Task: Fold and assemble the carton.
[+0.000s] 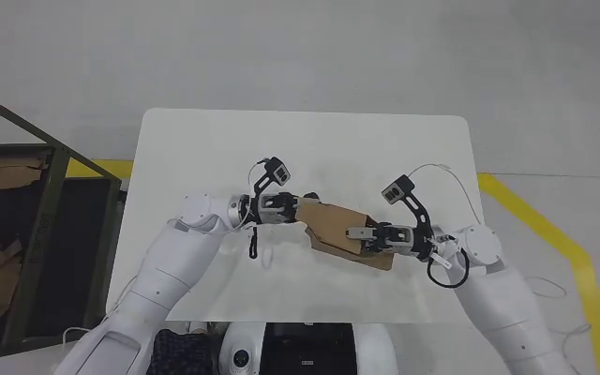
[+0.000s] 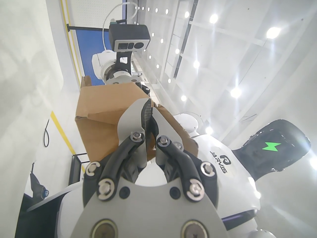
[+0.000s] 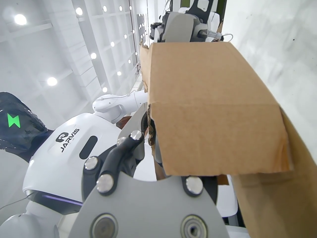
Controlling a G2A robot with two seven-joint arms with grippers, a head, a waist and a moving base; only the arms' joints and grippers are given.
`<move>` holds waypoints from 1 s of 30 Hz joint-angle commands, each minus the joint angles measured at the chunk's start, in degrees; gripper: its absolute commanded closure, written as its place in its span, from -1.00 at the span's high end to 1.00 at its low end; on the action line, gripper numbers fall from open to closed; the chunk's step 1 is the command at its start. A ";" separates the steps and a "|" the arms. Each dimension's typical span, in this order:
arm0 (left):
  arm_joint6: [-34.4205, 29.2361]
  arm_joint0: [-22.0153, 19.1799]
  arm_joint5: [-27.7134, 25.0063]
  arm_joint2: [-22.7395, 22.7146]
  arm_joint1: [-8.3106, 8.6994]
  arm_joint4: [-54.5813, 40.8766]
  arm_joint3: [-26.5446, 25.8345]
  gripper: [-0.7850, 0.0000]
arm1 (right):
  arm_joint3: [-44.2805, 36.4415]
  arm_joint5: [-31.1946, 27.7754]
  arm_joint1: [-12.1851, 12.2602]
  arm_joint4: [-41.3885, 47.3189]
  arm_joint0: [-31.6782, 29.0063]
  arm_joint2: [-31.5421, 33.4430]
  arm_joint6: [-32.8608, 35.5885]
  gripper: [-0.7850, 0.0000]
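top view: with left gripper and right gripper each clamped on one end of the carton, open the left gripper to let go of its end.

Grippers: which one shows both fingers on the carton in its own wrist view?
The left gripper: both fingers pinch a carton edge. The right gripper shows one finger; the carton hides the other.

White table with thin black strap.
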 commanded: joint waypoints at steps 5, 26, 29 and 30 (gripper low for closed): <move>1.68 1.37 -0.81 -3.40 0.80 1.61 -1.87 -1.00 | 0.43 0.21 0.38 -0.31 -0.50 1.42 0.95 -1.00; -1.35 0.77 0.49 -4.42 2.35 13.46 -8.33 1.00 | 1.55 5.14 1.47 -2.67 -0.50 3.41 4.01 -1.00; -1.71 0.07 1.12 -3.47 2.39 15.50 -8.32 1.00 | 1.69 5.21 1.49 -2.61 -0.23 3.40 3.63 -1.00; -1.62 -0.17 1.38 -3.13 2.39 16.16 -8.21 1.00 | 1.68 5.27 1.50 -2.58 -0.17 3.41 3.61 -1.00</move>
